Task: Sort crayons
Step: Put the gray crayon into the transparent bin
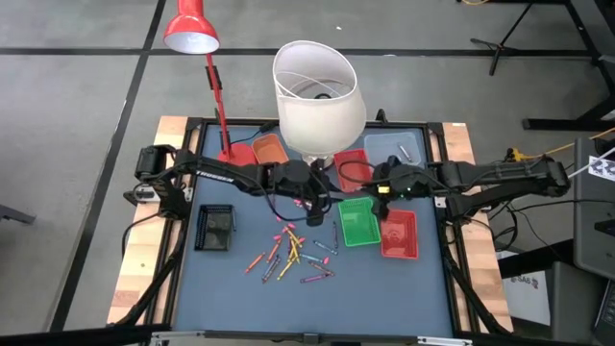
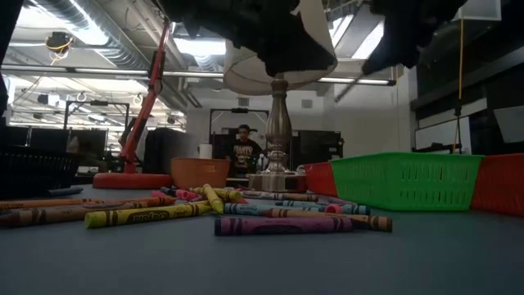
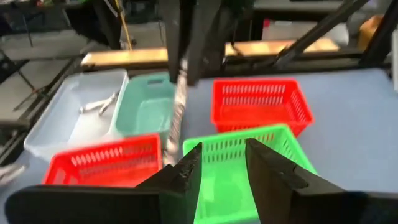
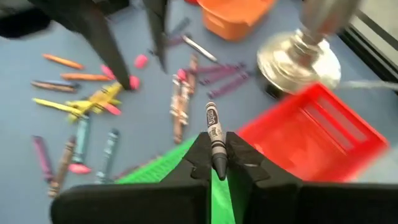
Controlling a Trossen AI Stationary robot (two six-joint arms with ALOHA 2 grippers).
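Observation:
Many crayons (image 1: 293, 252) lie loose on the blue mat near the middle of the table; they also show in the low view (image 2: 282, 224) and the right wrist view (image 4: 93, 102). My right gripper (image 4: 216, 163) hangs over the far edge of the green tray (image 1: 357, 221), shut on a dark grey crayon (image 4: 213, 127). My left gripper (image 3: 224, 165) stands open and empty just left of it, above the mat and facing the green tray (image 3: 249, 149). Its two fingers (image 4: 106, 37) also show in the right wrist view. My right gripper pinches one end of the grey crayon (image 4: 217, 155) between its two fingertips. The crayon lies along the fingers and sticks out forward past them. It is lifted clear, slanting down above the green tray's edge; it also shows in the left wrist view (image 3: 177, 112).
Red trays (image 1: 399, 234) (image 1: 353, 165), an orange tray (image 1: 269, 149) and a black tray (image 1: 214, 228) stand on the mat. A pale tray (image 3: 74, 112) and a teal one (image 3: 146, 109) stand at the far right. A white-shaded lamp (image 1: 317, 91) and a red desk lamp (image 1: 192, 29) rise at the back.

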